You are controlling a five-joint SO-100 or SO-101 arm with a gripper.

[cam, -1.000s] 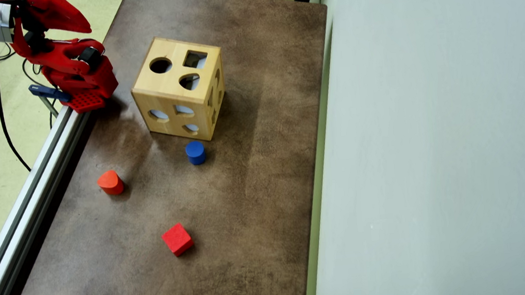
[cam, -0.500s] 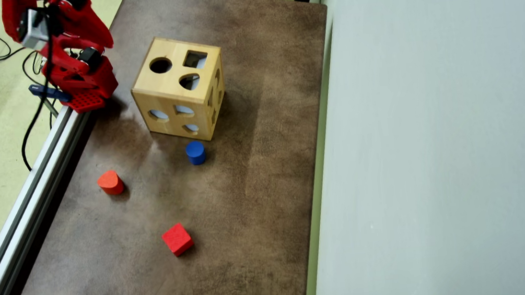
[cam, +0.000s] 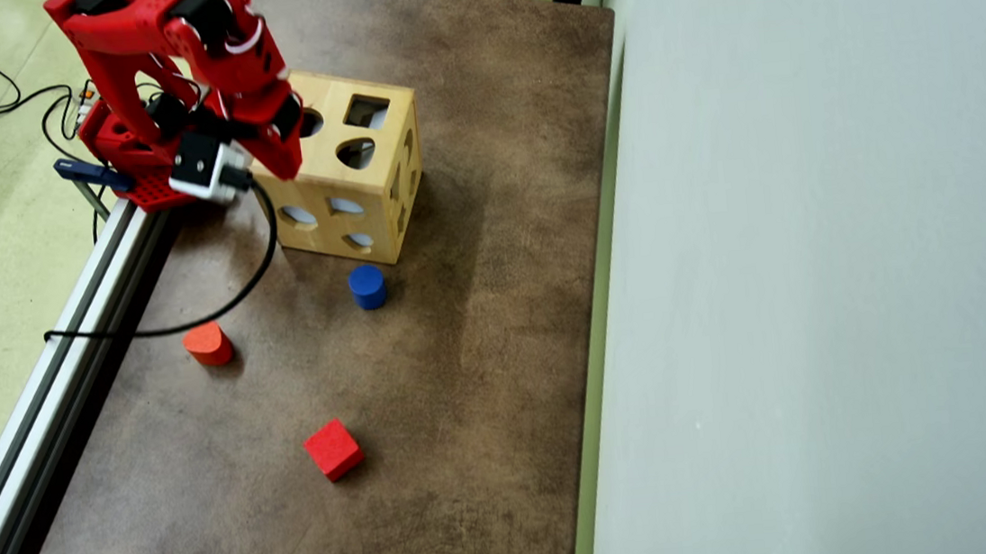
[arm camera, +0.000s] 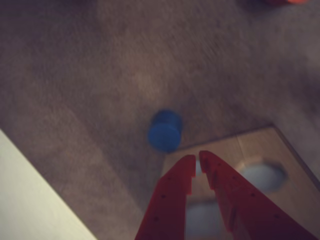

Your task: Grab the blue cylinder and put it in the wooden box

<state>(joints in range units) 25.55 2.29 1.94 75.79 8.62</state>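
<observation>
Three small blocks we count: one blue cylinder (cam: 366, 286) standing just beside the wooden box (cam: 345, 183), one red cube (cam: 333, 450), one red rounded block (cam: 207, 343). Gripper (arm camera: 198, 160) nearly closed, empty, above the box.

**Our arm, red all over**

We see a bright red plastic arm (cam: 163, 46) of blocky printed segments, a white and black module (cam: 197, 165) on its wrist, and a black cable (cam: 216, 308) trailing off. The gripper (arm camera: 198, 156) has two tapered red fingers (arm camera: 172, 200) dotted with small holes.
</observation>
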